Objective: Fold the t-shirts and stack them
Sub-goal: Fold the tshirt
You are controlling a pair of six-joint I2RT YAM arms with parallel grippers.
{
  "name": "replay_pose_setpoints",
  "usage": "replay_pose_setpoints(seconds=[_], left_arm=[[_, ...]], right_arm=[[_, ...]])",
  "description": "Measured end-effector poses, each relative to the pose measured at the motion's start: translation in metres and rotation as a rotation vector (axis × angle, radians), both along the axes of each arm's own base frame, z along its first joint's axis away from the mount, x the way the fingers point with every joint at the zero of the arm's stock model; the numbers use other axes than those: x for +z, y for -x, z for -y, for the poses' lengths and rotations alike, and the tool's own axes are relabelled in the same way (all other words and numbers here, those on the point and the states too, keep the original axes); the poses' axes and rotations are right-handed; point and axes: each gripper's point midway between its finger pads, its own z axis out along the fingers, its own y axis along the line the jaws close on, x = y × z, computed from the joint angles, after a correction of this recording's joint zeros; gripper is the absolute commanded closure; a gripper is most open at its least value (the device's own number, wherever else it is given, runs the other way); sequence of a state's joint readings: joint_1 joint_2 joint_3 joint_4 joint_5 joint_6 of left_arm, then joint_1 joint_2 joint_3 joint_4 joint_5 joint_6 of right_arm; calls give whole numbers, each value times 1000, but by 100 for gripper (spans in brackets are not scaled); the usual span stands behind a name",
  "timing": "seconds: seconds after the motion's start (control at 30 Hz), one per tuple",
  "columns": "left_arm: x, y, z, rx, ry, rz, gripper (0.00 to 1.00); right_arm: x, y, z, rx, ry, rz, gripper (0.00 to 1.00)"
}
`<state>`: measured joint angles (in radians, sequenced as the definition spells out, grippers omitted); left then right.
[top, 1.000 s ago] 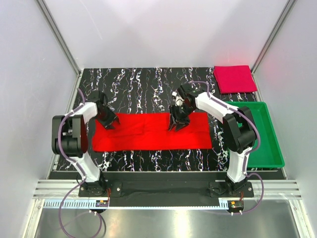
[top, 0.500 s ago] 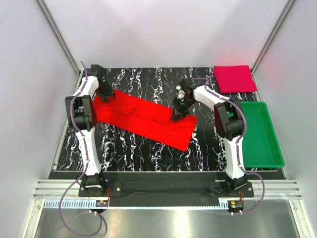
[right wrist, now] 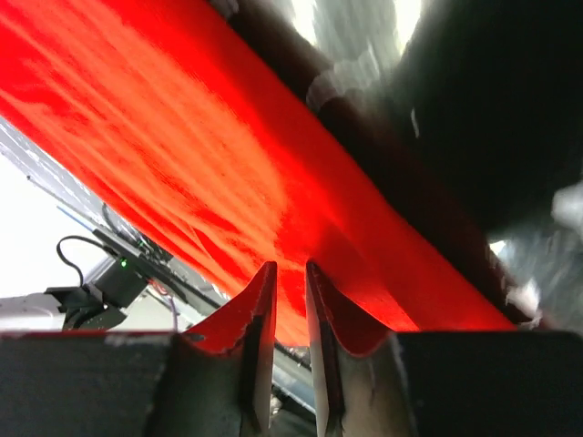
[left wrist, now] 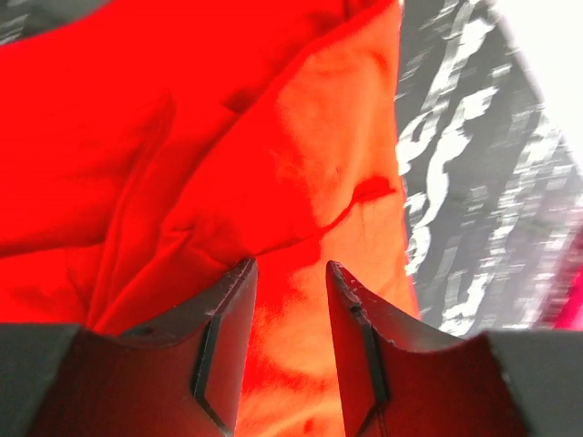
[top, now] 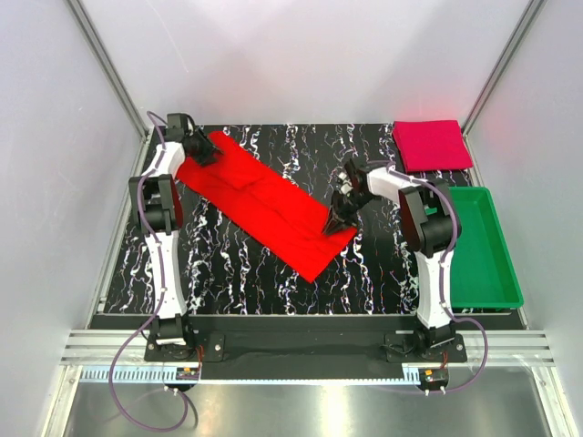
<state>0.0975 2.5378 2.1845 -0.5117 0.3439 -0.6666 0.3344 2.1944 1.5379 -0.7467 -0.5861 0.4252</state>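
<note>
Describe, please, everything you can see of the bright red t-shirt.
The bright red t-shirt is soft, plain cloth, folded into a long creased band stretched diagonally over the black marbled table, far-left to centre-right. The left gripper is part open at its far end, the right gripper pinches a near-end corner; nothing else touches it.

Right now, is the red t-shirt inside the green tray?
No: the red t-shirt stretches diagonally over the black table, left of the green tray.
</note>
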Motion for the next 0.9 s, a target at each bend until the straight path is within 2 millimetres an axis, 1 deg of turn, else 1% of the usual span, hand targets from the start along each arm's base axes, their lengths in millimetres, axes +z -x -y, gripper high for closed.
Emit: replay_pose_setpoints(seconds=[0.1,0.17,0.23,0.3,0.4,0.47,0.53,0.57,0.6,0.7,0.77,0.83,0.9], left_arm=[[1,-16,12,2,96,57,57],[2,-25,18,-5,147,87,57],[4,-32,23,-18,171,115,55],[5,-33,27,-33,169,124,52],[10,-28,32,-62,130,136,49],[14,-17,34,-72,93,122,48],[24,-3,36,-78,42,110,47],[36,3,37,-79,8,118,47],[44,5,40,-86,-3,129,47],[80,3,48,-92,-34,200,48],[94,1,55,-99,-32,233,49],[94,1,64,-105,-26,236,49],[82,2,72,-105,-14,210,49]], right_arm=[[0,19,3,-18,-12,-17,74],[0,38,9,-32,-5,-42,74],[1,48,13,-37,-1,-57,73],[4,54,15,-40,7,-61,71],[13,54,14,-37,4,-50,68],[21,51,11,-29,-2,-35,68],[30,45,4,-14,-13,-10,65],[35,42,0,-4,-20,7,65],[38,39,-4,5,-26,22,65],[49,34,-17,36,-53,53,65],[48,31,-24,52,-58,57,65],[41,26,-29,63,-57,57,65],[31,24,-30,67,-49,41,65]])
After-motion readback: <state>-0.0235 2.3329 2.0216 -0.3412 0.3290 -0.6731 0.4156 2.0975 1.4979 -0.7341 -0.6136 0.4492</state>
